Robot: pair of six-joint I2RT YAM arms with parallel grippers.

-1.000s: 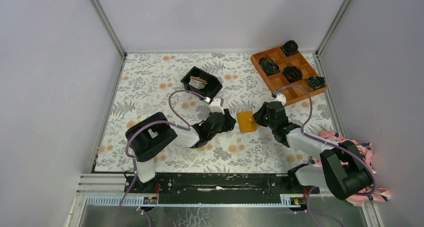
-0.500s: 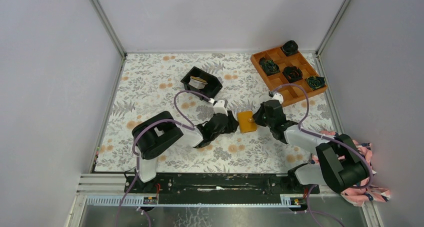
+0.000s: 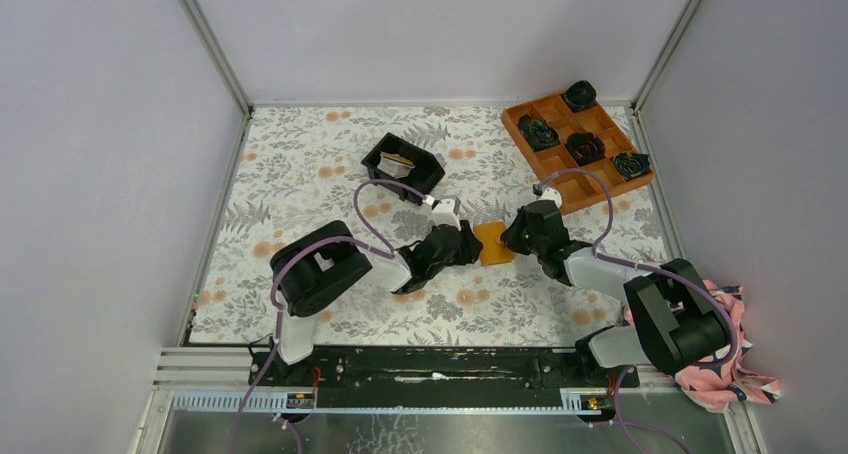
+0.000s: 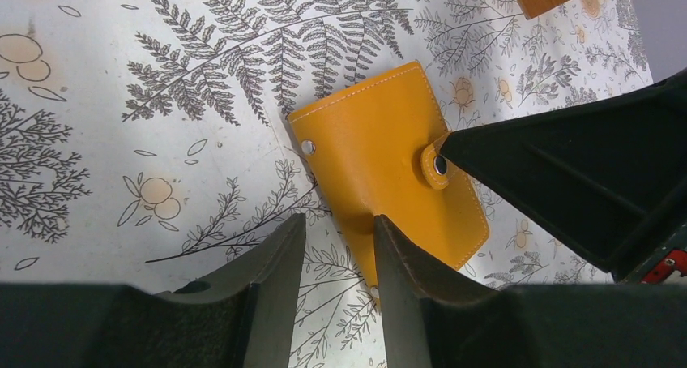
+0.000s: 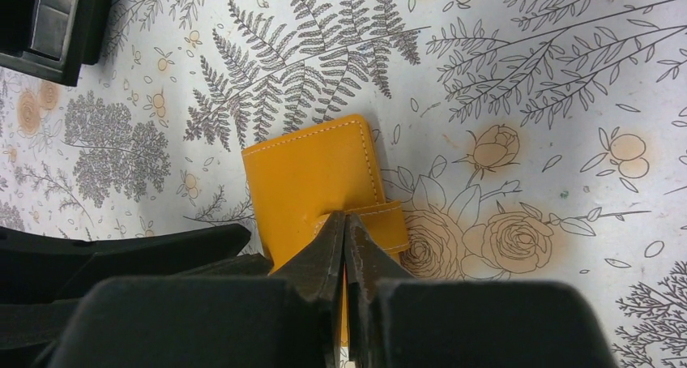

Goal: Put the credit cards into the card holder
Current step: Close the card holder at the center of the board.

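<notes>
The card holder lies closed and flat on the flowered tablecloth, near the middle of the table, between the two grippers. Its orange-yellow outside faces up. Its long axis runs roughly from the near side of the table to the far side, a little tilted. The snap strap wraps over the long edge that faces the right arm.

The right gripper has its fingertips pinched together on that strap, at the holder's edge. The left gripper is at the opposite long edge with its jaws partly apart, gripping nothing. In the left wrist view one finger lies over the holder's near corner and the other over bare cloth.

Farther back and to the left stands a black bin with a pale card inside. An orange tray holding dark rosettes sits at the far right corner. A pink patterned cloth lies bunched beside the right arm's base.
</notes>
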